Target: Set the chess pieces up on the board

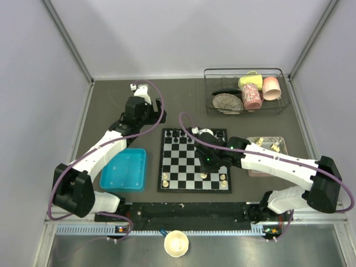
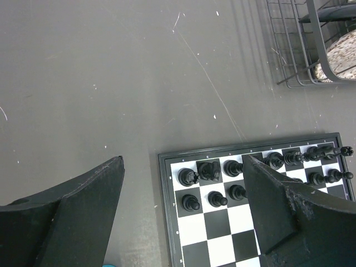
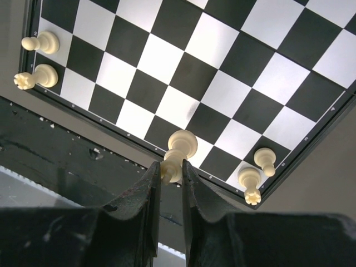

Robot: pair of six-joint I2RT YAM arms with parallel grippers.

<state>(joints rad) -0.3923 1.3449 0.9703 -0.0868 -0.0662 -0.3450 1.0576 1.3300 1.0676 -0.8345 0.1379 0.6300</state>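
Between the fingertips of the right gripper, which are pressed almost together, a cream chess piece is pinched by its upper part. Its round base points at the board over the edge row at the lower centre of the right wrist view; whether the base touches the square cannot be told.

Two cream chess pieces stand on the corner squares at the upper left of that view. Two more stand on the corner squares at the lower right.

From overhead, these four occupy the two lower corners of the board, with the held piece between them and nearer the right-hand pair. The other squares of the two lower rows are bare.

Black pieces stand in two rows along the board's upper edge; that side appears complete.

A few cream pieces lie in the pinkish tray, just right of the board and partly hidden by the right arm. The blue tray lies to the board's left.

The left gripper hangs with jaws spread wide and nothing between them, above the worktop at the board's upper left corner.

Judged from this layout, the cream side is at an early stage: four pieces placed, a fifth in hand, most unplaced.
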